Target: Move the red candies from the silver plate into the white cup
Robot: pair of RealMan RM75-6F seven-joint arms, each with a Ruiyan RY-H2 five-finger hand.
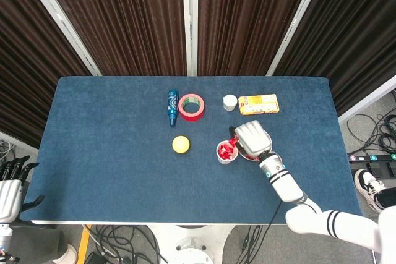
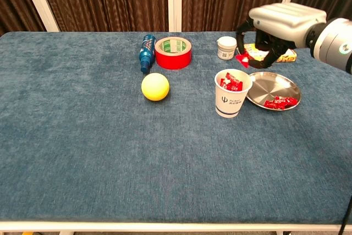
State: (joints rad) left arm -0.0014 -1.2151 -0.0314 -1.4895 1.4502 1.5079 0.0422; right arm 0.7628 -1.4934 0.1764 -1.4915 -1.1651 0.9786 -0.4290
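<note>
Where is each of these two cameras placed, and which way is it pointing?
Head view: high above the near table edge, looking steeply down on the blue table; shows the right hand with its arm, and the left hand idle off the table's left corner.
Chest view: low at the near edge, looking across the table toward the curtains; shows only the right hand, fingers pinching a red candy.
Both share: white cup, silver plate, yellow ball, red tape.
</note>
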